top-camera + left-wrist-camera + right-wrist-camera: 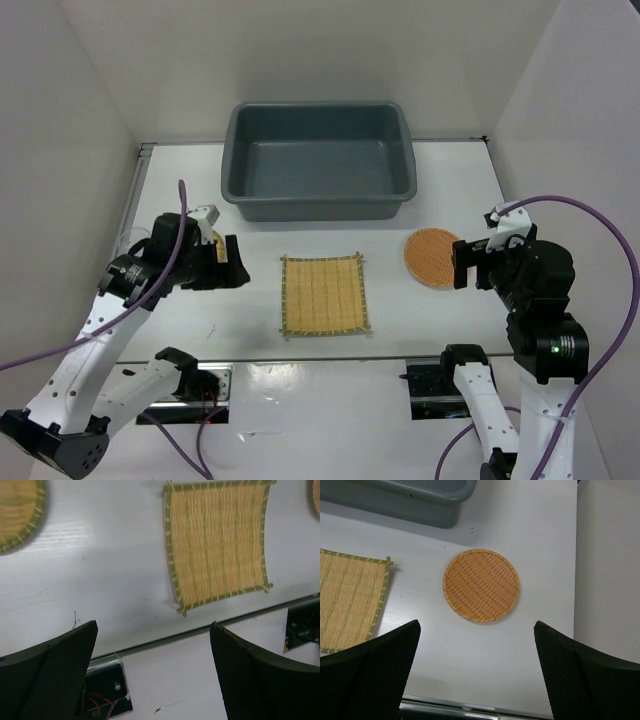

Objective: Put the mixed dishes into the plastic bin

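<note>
At white table (470, 190) centre: square yellow woven bamboo mat (322, 294), lying flat. At its 3 o'clock: round orange woven disc (432, 257), just ahead of right hand (476, 625), spread wide, gripping nothing. At mat's 9 o'clock: round tan green-rimmed woven disc (17, 510), cropped in left wrist view, mostly hidden by left hand (152, 630) from above. Left hand likewise spread wide, nothing gripped. At 12 o'clock: large dark grey rectangular plastic bin (318, 207), only bare floor showing inside.
</note>
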{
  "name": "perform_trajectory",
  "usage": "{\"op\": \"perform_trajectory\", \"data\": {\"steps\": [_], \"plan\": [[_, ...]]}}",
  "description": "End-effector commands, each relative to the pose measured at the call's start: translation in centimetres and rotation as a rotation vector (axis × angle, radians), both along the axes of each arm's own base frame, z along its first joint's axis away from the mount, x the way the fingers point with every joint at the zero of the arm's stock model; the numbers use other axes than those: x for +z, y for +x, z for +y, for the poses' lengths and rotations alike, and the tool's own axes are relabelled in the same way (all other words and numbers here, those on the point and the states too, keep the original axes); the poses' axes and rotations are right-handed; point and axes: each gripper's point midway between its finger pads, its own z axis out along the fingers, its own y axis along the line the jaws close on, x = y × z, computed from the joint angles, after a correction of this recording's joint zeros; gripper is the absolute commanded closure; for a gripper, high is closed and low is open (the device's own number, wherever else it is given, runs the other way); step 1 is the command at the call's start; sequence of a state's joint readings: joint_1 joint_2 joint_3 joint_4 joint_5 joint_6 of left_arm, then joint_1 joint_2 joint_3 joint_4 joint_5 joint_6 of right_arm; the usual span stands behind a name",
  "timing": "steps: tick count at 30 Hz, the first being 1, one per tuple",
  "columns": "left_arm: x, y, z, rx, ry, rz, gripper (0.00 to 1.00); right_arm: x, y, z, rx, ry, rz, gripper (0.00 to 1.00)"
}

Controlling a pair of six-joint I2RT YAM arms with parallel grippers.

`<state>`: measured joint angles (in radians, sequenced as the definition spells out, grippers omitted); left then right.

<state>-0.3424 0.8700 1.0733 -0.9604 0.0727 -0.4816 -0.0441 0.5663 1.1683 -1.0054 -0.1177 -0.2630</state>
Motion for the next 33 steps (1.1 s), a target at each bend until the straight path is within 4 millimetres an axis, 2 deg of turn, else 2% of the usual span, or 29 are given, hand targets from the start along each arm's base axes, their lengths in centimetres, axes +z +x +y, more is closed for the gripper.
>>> {"op": "perform_trajectory", "data": {"steps": [1, 4, 6, 8, 10, 14, 15, 17, 18, 19, 21, 24, 25, 26, 27, 28, 29, 30, 31, 32, 33], "plan": [[-1.7, -1.9, -2.4, -0.032, -0.105, 0.111, 0.01, 0.1, 0.5, -0.7, -0.051, 0.008, -0.01, 0.02], [-3.0, -3.0, -3.5, -0.031, -0.13, 0.186, 0.01, 0.6, 0.2, -1.1, -0.076, 0.007, -0.039, 0.02], [-2.7, -3.2, -3.6, -0.017, -0.14, 0.163, 0.01, 0.5, 0.4, -1.4, -0.091, 0.001, -0.03, 0.02], [-2.8, -3.3, -4.1, -0.02, -0.155, 0.168, 0.01, -0.9, 0.9, -1.5, -0.109, 0.01, 0.02, 0.02], [-3.7, -3.9, -4.8, -0.043, -0.148, 0.216, 0.01, -3.2, 1.0, -0.6, 0.011, -0.058, 0.106, 0.02], [-4.2, -4.7, -5.9, -0.068, -0.132, 0.246, 0.01, -3.9, 1.5, 0.1, 0.077, -0.068, 0.157, 0.02], [-4.4, -4.8, -6.2, -0.077, -0.134, 0.267, 0.01, -4.0, 0.9, 1.6, 0.173, -0.048, 0.165, 0.02], [-4.7, -5.1, -7.3, -0.133, -0.155, 0.273, 0.01, -3.2, 0.4, 2.9, 0.286, -0.07, 0.143, 0.02], [-4.9, -5.2, -7.9, -0.148, -0.186, 0.28, 0.01, -3.8, -0.2, 4.0, 0.36, -0.054, 0.171, 0.02], [-4.1, -4.9, -9.4, -0.195, -0.271, 0.25, 0.01, -3.6, -0.3, 4.2, 0.384, -0.06, 0.173, 0.02], [-5.5, -5.8, -10.1, -0.19, -0.345, 0.284, 0.01, -3.4, -0.2, 5.2, 0.468, -0.05, 0.188, 0.02], [-6.2, -5.9, -10.3, -0.184, -0.364, 0.296, 0.01, 0.3, 0.6, 6.5, 0.535, -0.04, 0.096, 0.02], [-6.9, -5.8, -10.0, -0.164, -0.339, 0.311, 0.01, 0.8, 1.6, 7.1, 0.558, -0.002, 0.093, 0.02], [-7.6, -5.7, -9.8, -0.165, -0.314, 0.318, 0.01, 0.6, 1.9, 7.9, 0.58, 0.043, 0.113, 0.02], [-7.5, -5.5, -9.9, -0.178, -0.313, 0.302, 0.01, 0.4, 1.9, 8.9, 0.628, 0.087, 0.137, 0.02], [-8.8, -5.2, -9.9, -0.167, -0.298, 0.312, 0.01, -0.6, 2.3, 10.0, 0.693, 0.134, 0.186, 0.02], [-8.9, -5.0, -10.1, -0.17, -0.304, 0.302, 0.01, -0.7, 3.1, 10.1, 0.682, 0.151, 0.181, 0.02], [-8.9, -4.6, -10.4, -0.172, -0.309, 0.294, 0.01, -1.4, 3.8, 10.3, 0.621, 0.24, 0.228, 0.02], [-9.0, -4.0, -10.8, -0.164, -0.328, 0.282, 0.01, -1.7, 4.5, 11.1, 0.65, 0.297, 0.251, 0.02], [-9.4, -3.7, -10.8, -0.147, -0.326, 0.28, 0.01, -2.4, 4.1, 12.4, 0.699, 0.354, 0.304, 0.02], [-9.5, -3.5, -11.0, -0.141, -0.332, 0.282, 0.01, -3.7, 3.8, 13.3, 0.678, 0.484, 0.399, 0.02]]}}
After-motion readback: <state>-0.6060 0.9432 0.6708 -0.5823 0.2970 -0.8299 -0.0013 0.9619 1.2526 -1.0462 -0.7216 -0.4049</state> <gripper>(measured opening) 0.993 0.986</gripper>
